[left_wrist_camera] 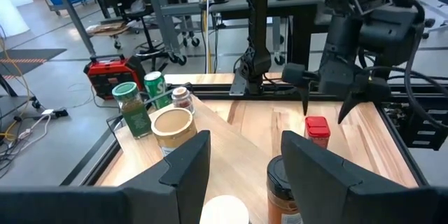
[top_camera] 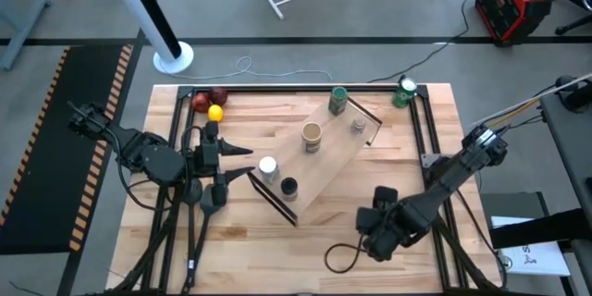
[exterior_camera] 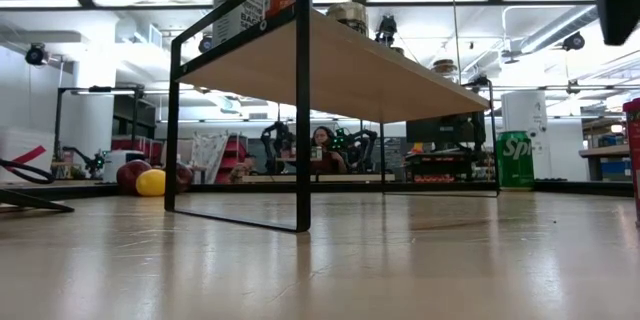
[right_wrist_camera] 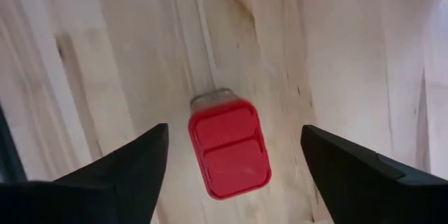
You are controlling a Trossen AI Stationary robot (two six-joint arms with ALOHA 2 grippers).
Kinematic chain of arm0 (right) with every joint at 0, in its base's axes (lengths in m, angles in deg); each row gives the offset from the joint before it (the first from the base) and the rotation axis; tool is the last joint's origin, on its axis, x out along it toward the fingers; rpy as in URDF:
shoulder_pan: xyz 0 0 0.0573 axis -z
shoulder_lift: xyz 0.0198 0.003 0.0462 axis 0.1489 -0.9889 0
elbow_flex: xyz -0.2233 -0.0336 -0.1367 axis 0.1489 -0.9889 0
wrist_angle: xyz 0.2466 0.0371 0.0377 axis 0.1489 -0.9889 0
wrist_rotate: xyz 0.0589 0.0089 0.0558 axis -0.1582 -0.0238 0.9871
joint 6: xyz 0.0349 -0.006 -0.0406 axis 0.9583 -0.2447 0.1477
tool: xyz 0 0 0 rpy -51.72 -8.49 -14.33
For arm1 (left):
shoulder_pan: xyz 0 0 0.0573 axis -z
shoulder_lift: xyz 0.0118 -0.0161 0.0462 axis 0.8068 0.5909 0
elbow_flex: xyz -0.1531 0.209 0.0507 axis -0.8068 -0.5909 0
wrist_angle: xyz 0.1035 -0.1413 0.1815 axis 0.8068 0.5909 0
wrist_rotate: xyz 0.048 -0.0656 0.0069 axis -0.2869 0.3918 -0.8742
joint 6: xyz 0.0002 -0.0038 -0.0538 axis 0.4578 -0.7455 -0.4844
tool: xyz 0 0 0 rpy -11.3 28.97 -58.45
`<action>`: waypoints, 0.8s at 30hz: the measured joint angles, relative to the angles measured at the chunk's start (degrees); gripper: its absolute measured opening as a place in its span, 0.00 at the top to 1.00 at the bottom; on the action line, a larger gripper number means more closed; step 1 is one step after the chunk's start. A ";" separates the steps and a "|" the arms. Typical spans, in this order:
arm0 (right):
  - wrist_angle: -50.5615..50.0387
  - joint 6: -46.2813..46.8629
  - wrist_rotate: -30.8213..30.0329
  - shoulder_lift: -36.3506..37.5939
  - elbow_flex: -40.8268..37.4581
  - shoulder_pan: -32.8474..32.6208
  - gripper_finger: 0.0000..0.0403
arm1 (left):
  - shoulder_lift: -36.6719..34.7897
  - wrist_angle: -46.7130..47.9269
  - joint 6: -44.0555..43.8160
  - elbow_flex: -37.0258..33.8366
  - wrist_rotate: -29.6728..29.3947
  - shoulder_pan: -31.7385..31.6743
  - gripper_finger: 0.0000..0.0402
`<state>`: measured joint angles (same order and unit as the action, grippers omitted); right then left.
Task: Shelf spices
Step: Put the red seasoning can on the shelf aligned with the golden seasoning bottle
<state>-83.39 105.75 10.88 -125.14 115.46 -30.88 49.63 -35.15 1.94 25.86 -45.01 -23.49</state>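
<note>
Right gripper (right_wrist_camera: 234,175), jaws spread wide, nothing held, hangs directly over small red square-capped spice jar (right_wrist_camera: 229,147); placement suggests alignment for a grasp.

High view: right gripper (top_camera: 377,225) over bare tabletop, near-right of long slanted light-wood shelf w/ thin black end bars (top_camera: 324,162); jar itself hidden under arm. Shelf carries tan-lidded jar (top_camera: 312,136), white-lidded jar (top_camera: 267,167), black-lidded jar (top_camera: 289,187), green-lidded jar (top_camera: 338,101), small silvery-topped jar (top_camera: 358,125). Left gripper (top_camera: 242,162) waits at shelf's left end.

Low view: shelf (exterior_camera: 350,70) seen from below, jars on top; red jar only a sliver at frame edge.

Left wrist view: left fingers part-open, empty, either side of the near jars; red jar (left_wrist_camera: 317,131) upright on table beyond shelf, right gripper (left_wrist_camera: 329,108) above it.

Right wrist view: cap glossy, two-panel flip type, clear body below; sixth jar, prob. last to shelve.
</note>
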 joint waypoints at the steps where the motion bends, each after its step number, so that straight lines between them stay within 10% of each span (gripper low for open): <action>1: 0.32 0.04 0.00 0.00 -0.70 -0.26 0.24 | 0.02 -0.01 0.00 0.00 0.00 0.01 0.59; 24: 17.91 -0.30 5.18 0.00 -18.03 -0.21 0.19 | 0.07 0.20 0.13 0.00 0.00 0.01 0.59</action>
<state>-65.48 105.46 16.06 -125.14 97.43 -31.09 49.69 -34.95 2.08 25.86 -45.01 -23.48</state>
